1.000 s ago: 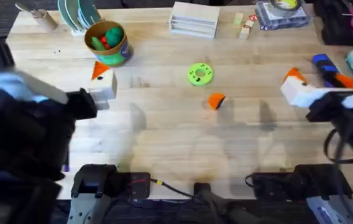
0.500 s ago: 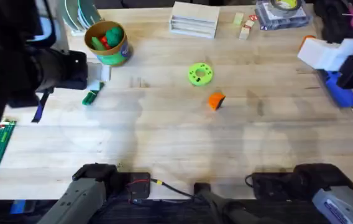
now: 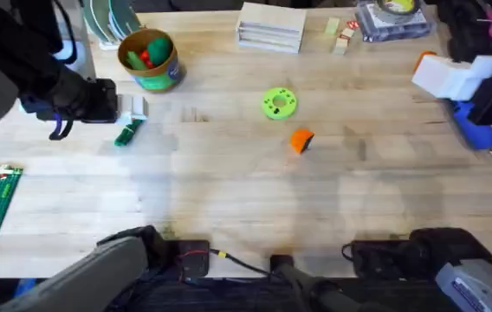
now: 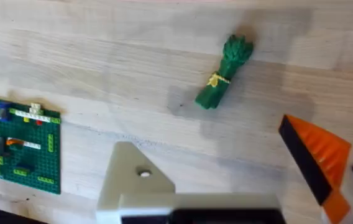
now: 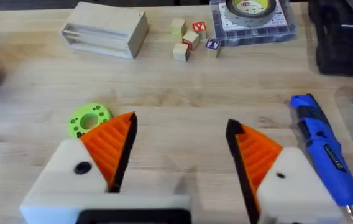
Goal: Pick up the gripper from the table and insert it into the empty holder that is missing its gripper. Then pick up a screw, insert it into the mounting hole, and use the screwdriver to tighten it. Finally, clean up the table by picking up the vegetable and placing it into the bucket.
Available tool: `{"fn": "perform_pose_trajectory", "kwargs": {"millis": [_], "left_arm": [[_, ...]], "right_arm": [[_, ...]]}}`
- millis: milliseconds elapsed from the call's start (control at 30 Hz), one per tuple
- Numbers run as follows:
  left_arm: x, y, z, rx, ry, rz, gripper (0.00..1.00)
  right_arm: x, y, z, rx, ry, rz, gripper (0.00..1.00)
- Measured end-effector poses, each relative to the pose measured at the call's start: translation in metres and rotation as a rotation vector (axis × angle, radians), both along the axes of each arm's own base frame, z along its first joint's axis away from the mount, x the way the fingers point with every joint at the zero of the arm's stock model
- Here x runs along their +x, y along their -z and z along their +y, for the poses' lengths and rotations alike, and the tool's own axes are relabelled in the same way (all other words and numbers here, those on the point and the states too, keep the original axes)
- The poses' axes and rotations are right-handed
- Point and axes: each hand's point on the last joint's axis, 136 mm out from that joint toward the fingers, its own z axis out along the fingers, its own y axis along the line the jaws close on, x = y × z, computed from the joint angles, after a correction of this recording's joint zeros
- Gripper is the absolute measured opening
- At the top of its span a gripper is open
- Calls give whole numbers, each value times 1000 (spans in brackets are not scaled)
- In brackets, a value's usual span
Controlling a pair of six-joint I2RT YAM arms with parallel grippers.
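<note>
**Loose gripper on table, both arms empty**

The table carries all items observed. The left arm's tool hangs above the left side; one finger is a bare cream-white holder with an open mounting hole, the other bears an orange tip, the two set wide apart with nothing between. The right arm's tool sits at the far right, both orange-tipped fingers spread wide, empty. The bucket stands at the rear left, toy foods inside. The screwdriver lies beside the right tool. The vegetable lies flat, just in front of the bucket. The gripper rests mid-table near a lime-green disc.
</note>
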Motion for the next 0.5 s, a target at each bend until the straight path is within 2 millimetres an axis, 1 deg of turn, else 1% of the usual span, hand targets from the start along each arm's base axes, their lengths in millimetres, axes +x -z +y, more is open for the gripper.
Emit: {"fn": "perform_pose_trajectory", "kwargs": {"millis": [133, 167, 200, 233, 300, 333, 367, 400, 433, 500], "left_arm": [[4, 17, 11, -67, -21, 25, 988], [6, 19, 11, -82, -21, 21, 949], [9, 20, 11, -95, -15, 13, 873], [11, 20, 9, -107, -7, 5, 749], [14, 20, 6, -124, 7, -8, 468], [16, 19, 5, -129, 12, -15, 299], [17, 19, 4, -135, 17, -19, 154], [17, 19, 3, -137, 25, -21, 41], [18, 18, 2, -139, 27, -26, 16], [19, 13, 0, -139, 36, -48, 14]], "right_arm": [[0, 0, 0, 0, 0, -1, 917], [0, 0, 0, 0, 0, 0, 917], [0, 0, 0, 0, 0, -1, 917], [0, 0, 0, 0, 0, -1, 917], [0, 0, 0, 0, 0, -1, 917], [0, 0, 0, 0, 0, 0, 919], [0, 0, 0, 0, 0, -1, 918], [0, 0, 0, 0, 0, -1, 917], [0, 0, 0, 0, 0, -1, 917], [0, 0, 0, 0, 0, -1, 917]]}}
